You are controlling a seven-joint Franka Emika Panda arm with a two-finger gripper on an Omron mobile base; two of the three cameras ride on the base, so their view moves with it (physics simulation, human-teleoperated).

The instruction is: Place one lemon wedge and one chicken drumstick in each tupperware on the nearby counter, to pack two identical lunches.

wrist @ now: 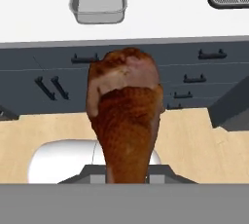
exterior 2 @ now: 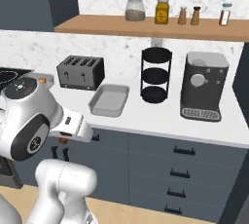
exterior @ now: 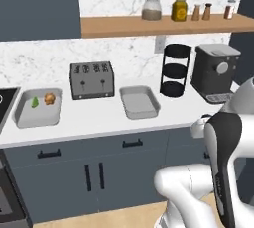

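Dark reddish-brown chicken drumstick (wrist: pixel 125 116) clamped upright in gripper (wrist: pixel 126 169), off tabletop's front edge. Empty tupperware (exterior: pixel 139 102) mid-tabletop beside toaster (exterior: pixel 92 80); left-end tupperware (exterior: pixel 36 108) holds green lemon wedge (exterior: pixel 34 102), golden drumstick (exterior: pixel 49 98). Risks: slipping from narrow grip; clipping tray rim, skidding it.

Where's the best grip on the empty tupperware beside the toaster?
Its near rim, from straight above, one finger inside the wall, one outside. The empty tupperware lies flat, open side up, likely too broad to span. The held chicken drumstick must go first.
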